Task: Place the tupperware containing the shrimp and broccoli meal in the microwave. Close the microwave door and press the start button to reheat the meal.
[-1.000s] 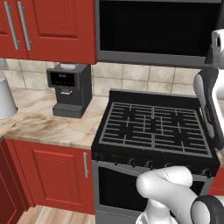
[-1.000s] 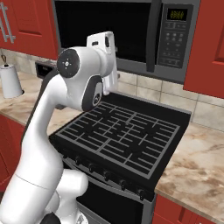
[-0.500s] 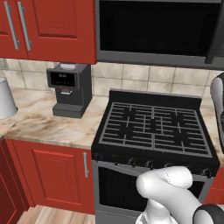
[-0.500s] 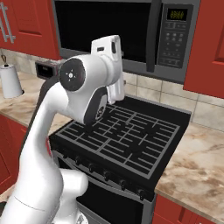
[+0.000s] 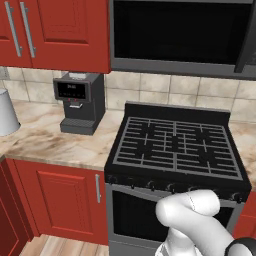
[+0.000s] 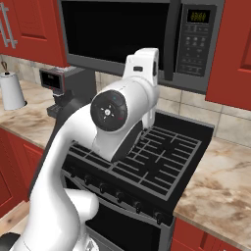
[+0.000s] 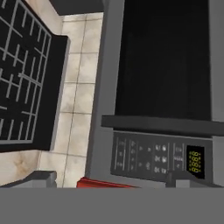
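The microwave [image 5: 180, 35] hangs above the stove, and its door [image 6: 117, 34] with the black glass window is shut. My arm reaches up in front of it in the right base view. In the hand view, rolled sideways, the door glass [image 7: 164, 57] and the control panel [image 7: 157, 155] with its lit yellow display are close ahead. My gripper [image 7: 111, 181] is open, its two fingertips [image 7: 39, 177] far apart with nothing between them. The tupperware and the shrimp and broccoli meal are out of view.
A black gas stove [image 5: 175, 145] sits under the microwave. A black coffee machine [image 5: 80, 102] and a white roll [image 5: 5, 112] stand on the marble counter [image 5: 55, 142] to the left. Red cabinets [image 5: 55, 30] flank the microwave.
My arm has swung right and down toward the microwave's control panel side. It has left the right edge of the left base view.
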Robot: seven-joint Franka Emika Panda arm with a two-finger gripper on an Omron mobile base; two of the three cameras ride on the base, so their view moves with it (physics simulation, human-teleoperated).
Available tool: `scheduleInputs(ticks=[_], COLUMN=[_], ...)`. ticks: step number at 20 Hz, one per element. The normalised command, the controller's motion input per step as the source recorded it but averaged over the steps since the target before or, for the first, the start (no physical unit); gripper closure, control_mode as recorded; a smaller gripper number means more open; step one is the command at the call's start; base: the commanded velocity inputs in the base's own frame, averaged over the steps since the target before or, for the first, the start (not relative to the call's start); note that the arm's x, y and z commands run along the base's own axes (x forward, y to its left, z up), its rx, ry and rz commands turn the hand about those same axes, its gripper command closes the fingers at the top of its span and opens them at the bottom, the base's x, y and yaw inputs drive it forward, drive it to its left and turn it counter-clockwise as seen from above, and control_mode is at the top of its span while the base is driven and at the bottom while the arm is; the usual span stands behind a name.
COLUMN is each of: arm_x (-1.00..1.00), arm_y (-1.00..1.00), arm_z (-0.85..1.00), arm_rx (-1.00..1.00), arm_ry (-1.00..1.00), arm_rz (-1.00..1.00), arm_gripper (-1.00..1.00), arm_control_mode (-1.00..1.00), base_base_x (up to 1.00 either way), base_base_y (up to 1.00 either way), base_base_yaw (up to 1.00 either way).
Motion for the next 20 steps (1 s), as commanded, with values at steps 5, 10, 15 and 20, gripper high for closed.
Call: scheduleInputs(ticks=[5, 10, 15, 20], arm_x=[0.00, 0.00, 0.01, 0.07], arm_y=[-0.24, -0.04, 0.00, 0.00], arm_z=[0.00, 0.00, 0.00, -0.03], arm_rx=[0.02, 0.00, 0.00, 0.00], arm_ry=[-0.05, -0.04, -0.02, 0.00], arm_rz=[0.02, 0.06, 0.12, 0.13], arm_gripper=[-1.00, -1.00, -1.00, 1.00], arm_control_mode=[-1.00, -1.00, -1.00, -1.00], base_base_x=[0.00, 0.00, 0.00, 0.00], base_base_y=[0.00, 0.00, 0.00, 0.00], base_base_yaw=[0.00, 0.00, 0.00, 0.00])
